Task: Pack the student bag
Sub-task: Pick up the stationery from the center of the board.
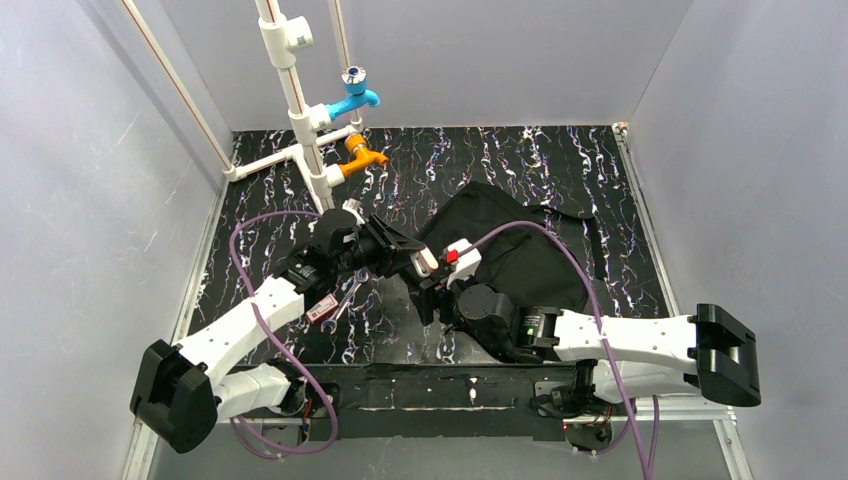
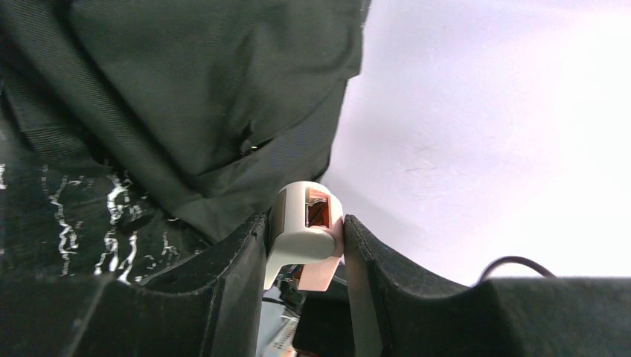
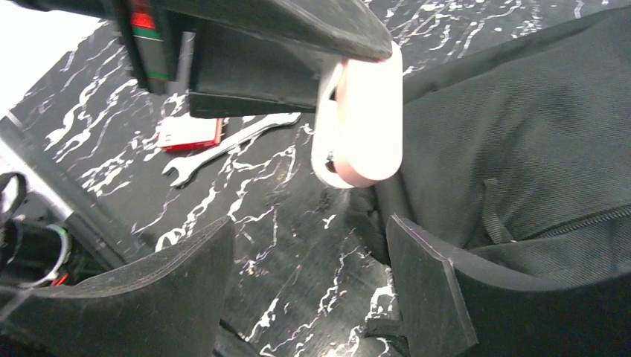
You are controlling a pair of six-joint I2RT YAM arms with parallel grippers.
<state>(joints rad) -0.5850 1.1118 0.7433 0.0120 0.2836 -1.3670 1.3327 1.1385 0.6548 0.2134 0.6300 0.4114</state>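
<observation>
My left jaws are pinched on a small white and pink stapler, which sticks out past the left gripper; my right jaws stand spread with nothing between them, the right gripper hovering over the dark marbled table. From above, the black backpack lies flat at about 3 o'clock of the table's middle, its near-left edge just beside both my wrists. The stapler hangs over that edge. At 9 o'clock of the bag, on the table, a silver wrench lies touching a small red card.
</observation>
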